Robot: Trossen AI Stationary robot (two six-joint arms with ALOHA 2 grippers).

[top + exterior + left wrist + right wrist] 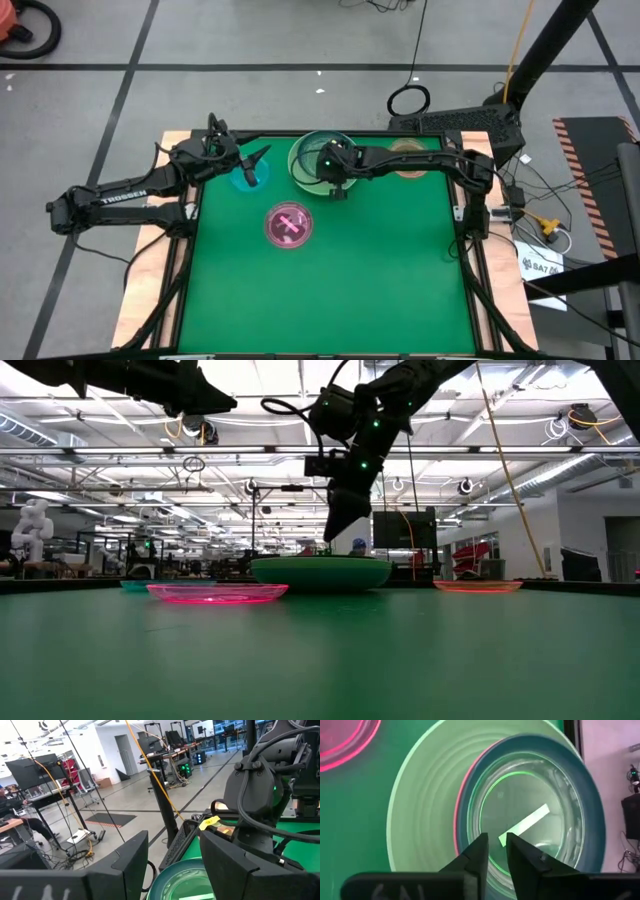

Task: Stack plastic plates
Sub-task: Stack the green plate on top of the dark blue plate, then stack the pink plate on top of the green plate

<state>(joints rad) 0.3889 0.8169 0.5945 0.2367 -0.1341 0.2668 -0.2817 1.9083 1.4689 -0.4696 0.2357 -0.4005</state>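
Observation:
A stack of large plastic plates [305, 150] stands at the table's far middle. From the outside in it shows a light green plate [420, 810], a pink rim [457, 815] and a dark teal plate [585, 795]. A small translucent green plate [520, 790] lies in the dark teal one. My right gripper [496, 845] slants down over the stack's near side, its fingers a little apart and just clear above the plates [335, 538]. Small blue [243, 178], magenta [288, 224] and orange [408, 160] plates lie flat on the table. My left gripper [180, 870] stands open and level above the blue plate.
The magenta plate [215, 593] lies nearer than the stack, with open green mat toward the near edge. The orange plate [477, 586] is at the far right beside my right arm. A black frame rims the table [470, 250].

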